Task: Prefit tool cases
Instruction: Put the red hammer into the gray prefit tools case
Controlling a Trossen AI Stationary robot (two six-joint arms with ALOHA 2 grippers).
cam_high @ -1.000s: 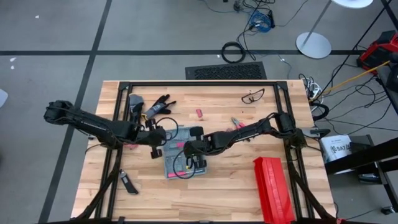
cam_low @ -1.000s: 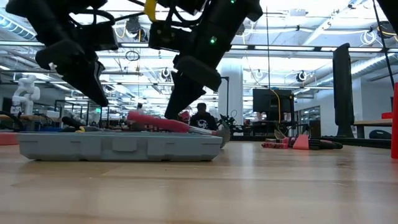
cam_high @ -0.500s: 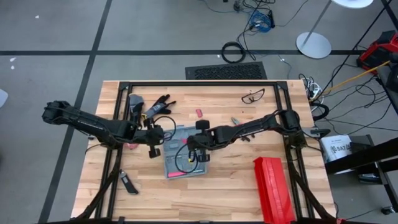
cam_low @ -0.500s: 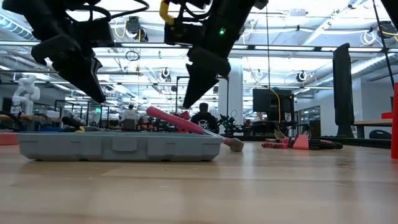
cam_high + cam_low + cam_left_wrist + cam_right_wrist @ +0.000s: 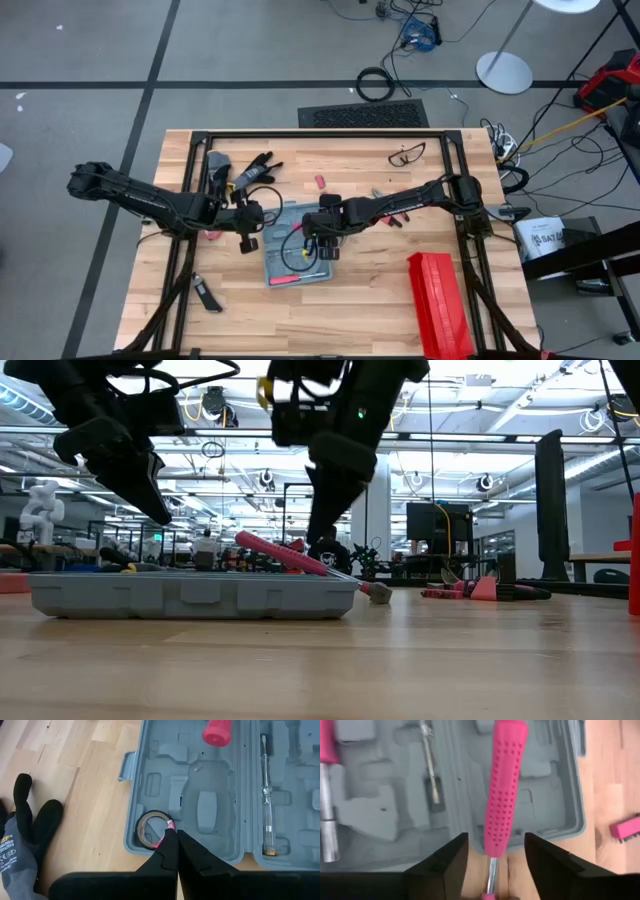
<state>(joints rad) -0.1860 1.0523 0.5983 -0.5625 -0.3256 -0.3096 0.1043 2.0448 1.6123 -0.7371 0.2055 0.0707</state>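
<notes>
Grey moulded case (image 5: 297,255) at frame centre. Right tool (image 5: 492,851) about half open, empty, over the dimpled pink handle (image 5: 504,785). Left tool (image 5: 176,851) pinched together, empty.

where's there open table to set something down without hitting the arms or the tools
Free: the front strip of the table, between the small dark tool at front left and the red box; also the back edge between the black gloves and the glasses. Crowded: the middle, where both arms meet over the open tool case.
</notes>
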